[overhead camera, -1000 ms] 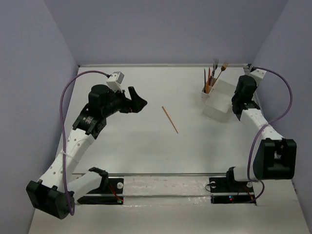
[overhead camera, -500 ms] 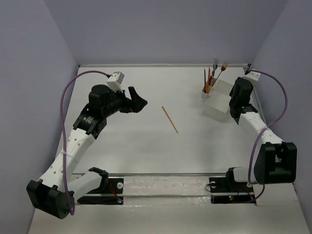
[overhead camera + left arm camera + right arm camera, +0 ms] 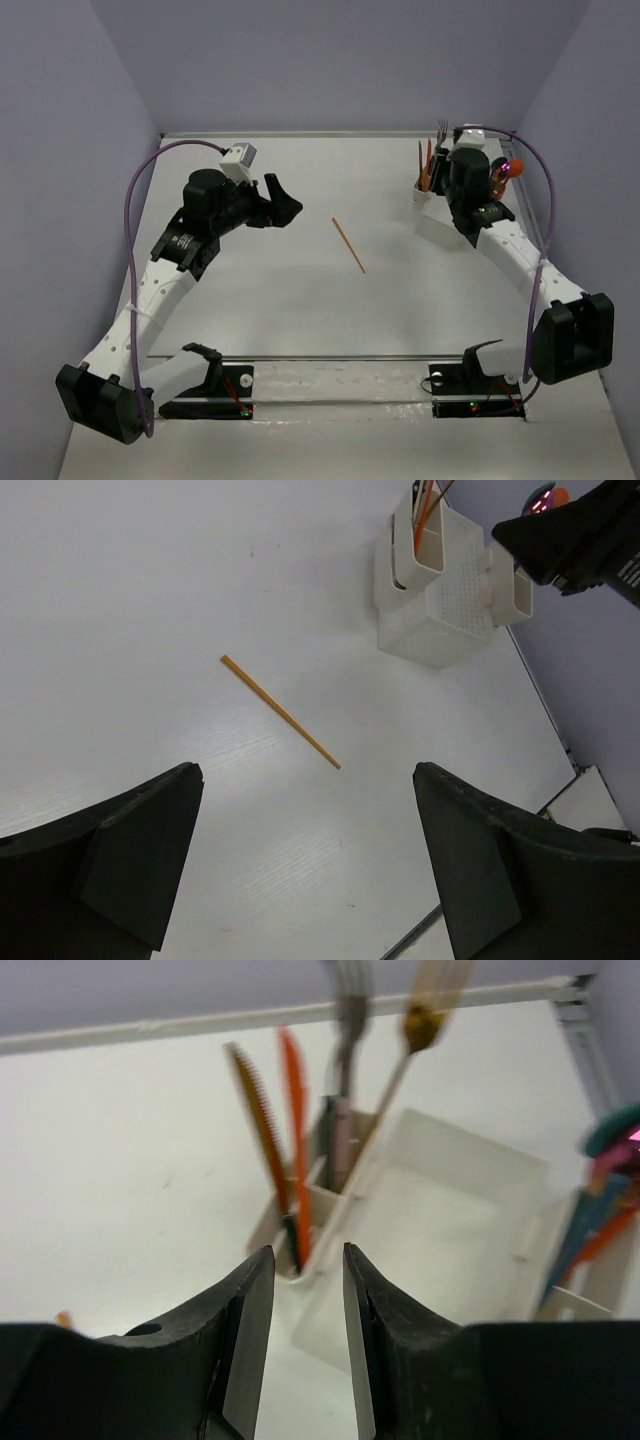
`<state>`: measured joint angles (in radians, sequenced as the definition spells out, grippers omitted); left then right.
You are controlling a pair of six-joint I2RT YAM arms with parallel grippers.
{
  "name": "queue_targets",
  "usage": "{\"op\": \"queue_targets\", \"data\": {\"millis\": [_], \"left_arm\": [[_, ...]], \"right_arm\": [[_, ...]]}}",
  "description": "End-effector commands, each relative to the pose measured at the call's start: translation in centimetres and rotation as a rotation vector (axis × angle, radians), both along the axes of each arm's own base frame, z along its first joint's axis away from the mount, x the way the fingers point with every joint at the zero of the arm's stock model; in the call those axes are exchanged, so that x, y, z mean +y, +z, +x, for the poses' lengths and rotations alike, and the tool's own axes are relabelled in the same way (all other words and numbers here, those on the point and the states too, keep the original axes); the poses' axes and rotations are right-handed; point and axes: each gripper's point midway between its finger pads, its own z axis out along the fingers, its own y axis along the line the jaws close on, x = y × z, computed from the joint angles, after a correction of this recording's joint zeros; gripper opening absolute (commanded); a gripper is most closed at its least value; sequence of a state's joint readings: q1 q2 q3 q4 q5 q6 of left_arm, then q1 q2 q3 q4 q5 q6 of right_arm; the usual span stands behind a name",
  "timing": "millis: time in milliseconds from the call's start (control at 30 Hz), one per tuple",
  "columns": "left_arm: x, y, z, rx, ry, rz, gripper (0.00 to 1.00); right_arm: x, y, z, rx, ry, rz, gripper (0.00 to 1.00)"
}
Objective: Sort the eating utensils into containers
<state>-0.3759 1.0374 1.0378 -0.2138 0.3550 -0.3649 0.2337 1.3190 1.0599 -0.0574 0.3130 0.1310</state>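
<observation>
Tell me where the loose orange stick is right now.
In the top view the orange stick lies flat near the middle, between the left gripper and the containers at the right.

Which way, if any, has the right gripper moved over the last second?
Yes: the right gripper has swung left, from the white bin's right side to over it.

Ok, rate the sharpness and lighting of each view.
Top external: evenly lit, sharp, faint shadows only. Left wrist: crisp on the thin orange stick, own black fingers dark. Right wrist: blurred, the upright orange and gold utensils smeared, the white translucent bin soft.
</observation>
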Motion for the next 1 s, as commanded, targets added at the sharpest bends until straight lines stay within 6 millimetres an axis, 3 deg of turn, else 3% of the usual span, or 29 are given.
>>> {"op": "queue_targets", "data": {"millis": [0, 100, 133, 200, 233, 467, 567, 700, 767, 833, 933, 967], "left_arm": [[-0.3, 4.3, 1.1, -0.122, -0.002, -0.014, 0.99], [-0.3, 4.3, 1.3, -0.124, -0.002, -0.010, 0.99], [-0.3, 4.1, 1.2, -0.118, -0.002, -0.007, 0.99], [-0.3, 3.9, 1.1, -0.110, -0.003, -0.008, 0.99], [-0.3, 3.8, 1.1, -0.107, -0.004, -0.007, 0.99], [-0.3, 4.3, 1.1, -0.112, -0.008, -0.012, 0.99], [-0.2, 4.3, 1.0, -0.111, -0.006, -0.007, 0.99], [0.0, 3.7, 0.9, -0.101, 0.003, 0.005, 0.99], [0.0, 3.4, 0.7, -0.097, 0.002, 0.004, 0.99], [0.1, 3.5, 0.7, -0.100, 0.005, 0.004, 0.99], [0.2, 3.4, 0.7, -0.099, 0.008, 0.009, 0.99], [0.2, 3.5, 0.8, -0.100, 0.010, 0.011, 0.99]], "right_arm": [[10.0, -3.8, -2.1, 0.205, 0.304, 0.027, 0.42], [14.5, -6.0, -3.8, 0.307, 0.404, 0.036, 0.45], [15.5, -8.3, -4.2, 0.383, 0.416, 0.025, 0.45], [17.5, -9.5, -4.6, 0.418, 0.446, 0.011, 0.45], [18.1, -11.3, -4.9, 0.475, 0.446, 0.006, 0.45], [22.3, -17.4, -4.3, 0.678, 0.489, -0.033, 0.45], [24.0, -19.5, -3.5, 0.708, 0.515, -0.027, 0.45], [25.4, -20.4, -2.5, 0.719, 0.528, -0.037, 0.45], [25.5, -22.3, -2.6, 0.765, 0.527, -0.053, 0.45], [25.4, -23.9, -2.3, 0.794, 0.511, -0.076, 0.41], [25.3, -25.7, -2.6, 0.839, 0.508, -0.086, 0.20], [25.2, -26.0, -2.8, 0.857, 0.504, -0.090, 0.07]]}}
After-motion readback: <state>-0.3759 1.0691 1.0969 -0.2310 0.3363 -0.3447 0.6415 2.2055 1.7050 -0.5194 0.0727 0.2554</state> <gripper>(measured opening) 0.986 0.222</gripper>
